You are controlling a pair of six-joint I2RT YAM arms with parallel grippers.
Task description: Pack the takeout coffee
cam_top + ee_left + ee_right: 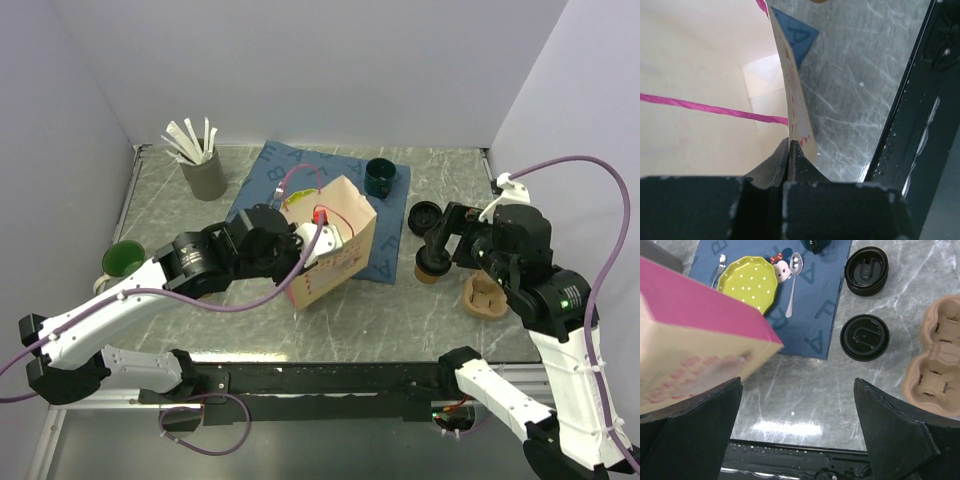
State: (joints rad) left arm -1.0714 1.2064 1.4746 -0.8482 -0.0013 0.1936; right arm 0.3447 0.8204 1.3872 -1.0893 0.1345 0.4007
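Observation:
The takeout coffee (430,268), a tan paper cup with a black lid (864,337), stands on the table right of the blue mat. My right gripper (437,243) hovers over it, open and empty. In the right wrist view the jaws (797,385) stand wide apart, with the lid beyond them and not between them. The beige paper bag (335,235) is held open and tilted. My left gripper (308,240) is shut on the bag's rim (792,100), as its wrist view (790,142) shows. A pink handle cord (715,107) crosses the bag's inside.
A stack of spare black lids (866,271) lies behind the coffee and a pulp cup carrier (940,357) to its right. A dark green mug (380,178), yellow plate (747,282) and spoon (792,285) sit on the mat. A grey stick holder (203,170) stands at back left.

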